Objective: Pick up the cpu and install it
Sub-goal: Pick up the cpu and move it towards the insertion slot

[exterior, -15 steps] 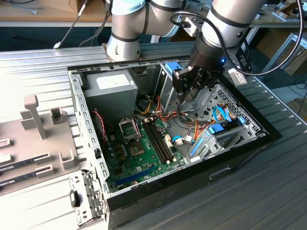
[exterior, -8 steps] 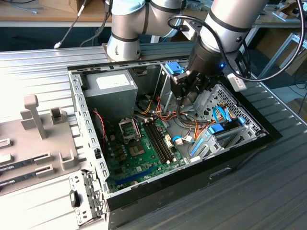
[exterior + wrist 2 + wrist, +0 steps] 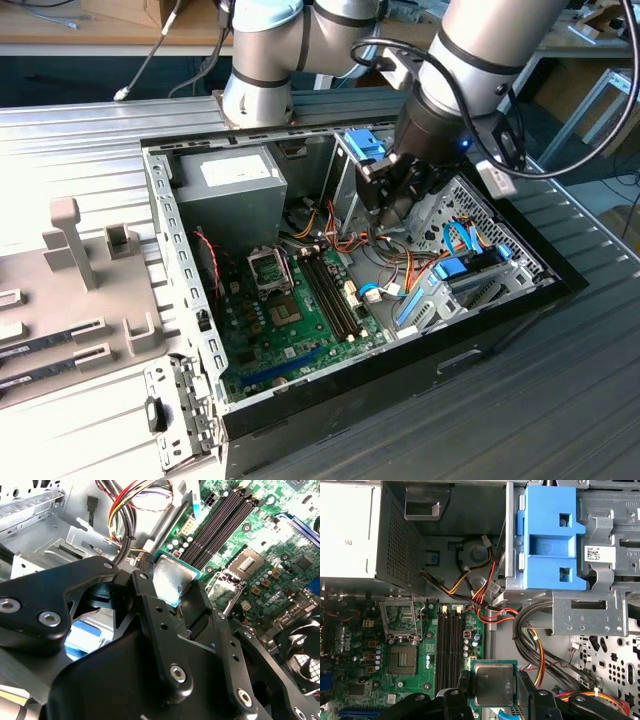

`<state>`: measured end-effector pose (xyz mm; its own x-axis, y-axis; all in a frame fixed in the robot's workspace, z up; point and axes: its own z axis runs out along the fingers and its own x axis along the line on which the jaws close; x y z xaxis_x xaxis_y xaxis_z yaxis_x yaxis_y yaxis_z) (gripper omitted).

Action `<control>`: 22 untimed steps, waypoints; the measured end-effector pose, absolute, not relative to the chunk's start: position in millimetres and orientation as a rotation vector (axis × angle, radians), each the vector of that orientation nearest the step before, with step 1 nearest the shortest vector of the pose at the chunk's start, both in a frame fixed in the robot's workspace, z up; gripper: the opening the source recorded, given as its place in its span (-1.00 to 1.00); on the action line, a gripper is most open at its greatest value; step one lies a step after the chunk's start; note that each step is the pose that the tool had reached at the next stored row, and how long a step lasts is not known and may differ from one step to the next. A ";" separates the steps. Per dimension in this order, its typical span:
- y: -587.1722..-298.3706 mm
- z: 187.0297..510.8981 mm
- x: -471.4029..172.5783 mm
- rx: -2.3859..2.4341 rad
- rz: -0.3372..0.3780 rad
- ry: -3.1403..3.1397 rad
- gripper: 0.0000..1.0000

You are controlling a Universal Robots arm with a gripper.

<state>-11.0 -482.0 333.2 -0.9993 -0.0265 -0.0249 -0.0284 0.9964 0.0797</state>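
My gripper (image 3: pixel 393 214) hangs above the open computer case, over the cables to the exterior view's right of the motherboard (image 3: pixel 290 335). It is shut on the cpu (image 3: pixel 494 684), a small silver square with a green rim, held flat between the black fingers (image 3: pixel 463 686). The second wrist view shows the cpu (image 3: pixel 172 580) clamped the same way. The empty socket (image 3: pixel 402 659) lies on the green board with its silver frame (image 3: pixel 400 619) hinged up. In the exterior view the socket (image 3: pixel 272 268) sits well to the left of the gripper, beyond the memory slots (image 3: pixel 328 290).
A grey power supply (image 3: pixel 225 190) fills the case's back corner. A blue drive bracket (image 3: pixel 551 540) and metal drive cage (image 3: pixel 470 270) stand on the exterior view's right. Red, yellow and orange cables (image 3: pixel 485 600) run beneath the gripper. Grey fixtures (image 3: pixel 75 240) stand outside the case.
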 end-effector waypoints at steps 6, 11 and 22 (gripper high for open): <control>-488.0 332.2 -11.5 -0.043 0.125 3.115 -0.05; -492.4 331.5 -11.5 -0.043 0.125 3.115 -0.05; -504.3 329.8 -11.6 -0.043 0.125 3.115 -0.05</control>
<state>-11.6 -504.3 329.8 -0.9993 -0.0265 -0.0248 -0.0284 0.9964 0.0797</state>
